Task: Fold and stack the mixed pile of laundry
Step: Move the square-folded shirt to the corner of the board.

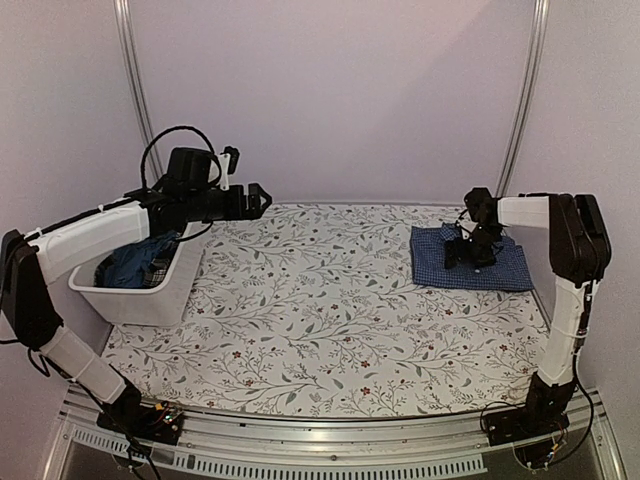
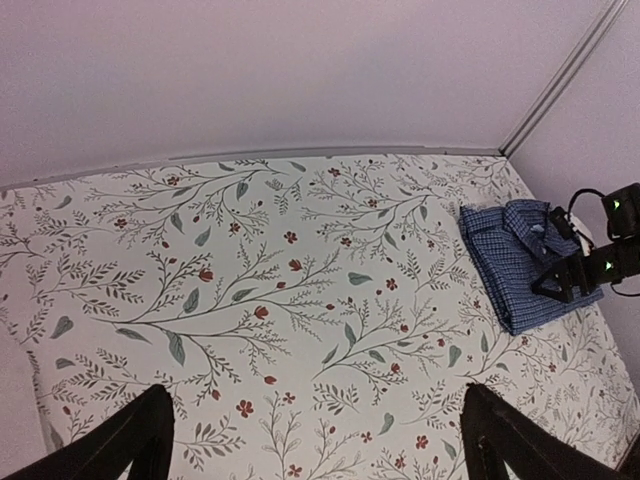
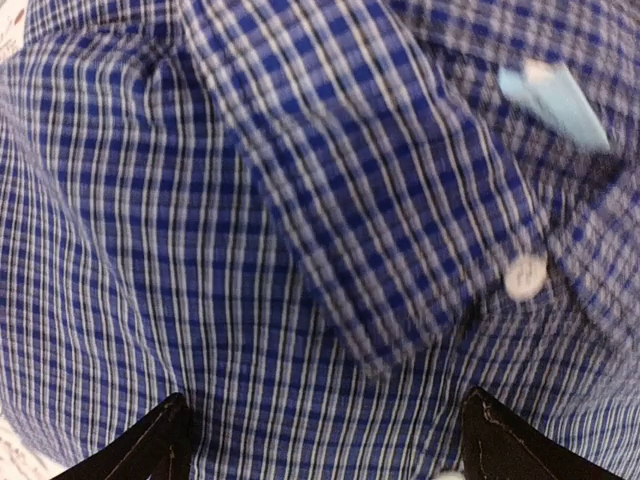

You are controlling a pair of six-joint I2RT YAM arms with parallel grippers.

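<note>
The blue-and-white check shirt (image 1: 500,268) lies folded at the table's far right; it also shows in the left wrist view (image 2: 510,262). My right gripper (image 1: 468,252) is open right over it, fingers spread just above the collar (image 3: 400,200) and a white button (image 3: 525,276). A dark blue T-shirt (image 1: 125,268) and a plaid piece (image 1: 160,270) lie in the white tub (image 1: 150,295) at the left. My left gripper (image 1: 255,200) is open and empty, held in the air beyond the tub, with its fingers (image 2: 510,445) spread above the tablecloth.
The floral tablecloth (image 1: 310,310) covers the table. Pale walls close in at the back and sides. A metal rail (image 1: 330,440) runs along the near edge.
</note>
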